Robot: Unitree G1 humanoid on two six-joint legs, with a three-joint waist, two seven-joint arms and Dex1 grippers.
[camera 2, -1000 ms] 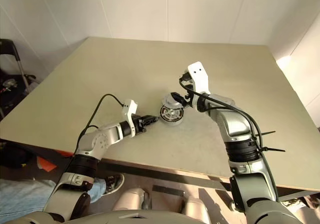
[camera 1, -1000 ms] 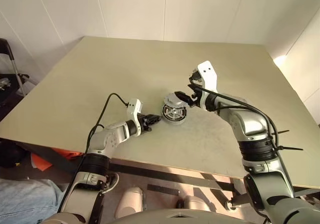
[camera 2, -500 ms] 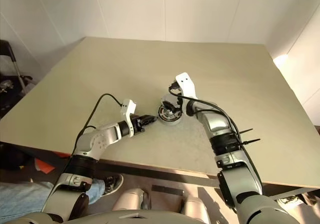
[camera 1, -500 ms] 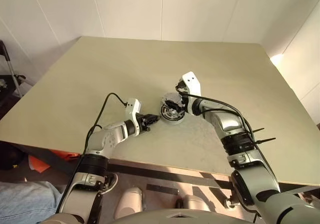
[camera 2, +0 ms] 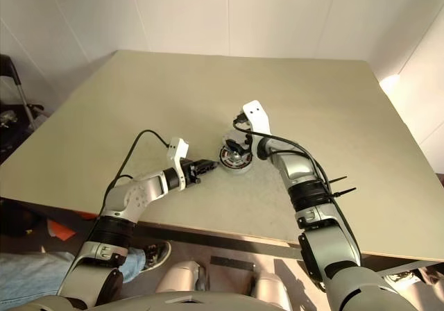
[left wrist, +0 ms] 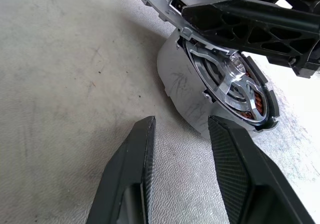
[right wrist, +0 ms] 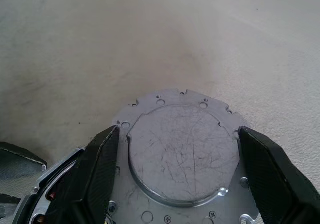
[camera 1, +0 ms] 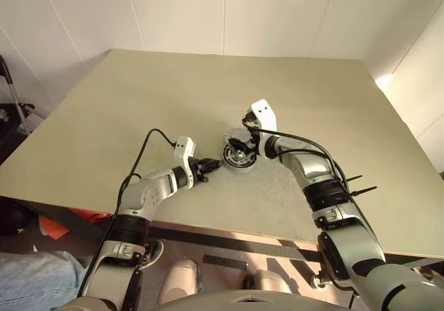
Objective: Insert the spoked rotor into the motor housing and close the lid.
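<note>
The motor housing (camera 1: 241, 153) sits flat on its base near the middle of the counter (camera 1: 208, 96), its open face turned up. In the left wrist view a silver spoked part sits inside the coppery windings; whether this is the spoked rotor cannot be told. The right pincer (right wrist: 175, 149) straddles the scratched flat lid, one finger at 9 o'clock of the lid and one at 3 o'clock, spread wide; firm contact cannot be confirmed. The left pincer lies just beside the housing at its 8 o'clock in the head view, partly open and holding nothing. Risk: if the right fingers close off-centre on the round rim, the lid may slip or be gripped askew. No brand, label or writing is legible on any part.
</note>
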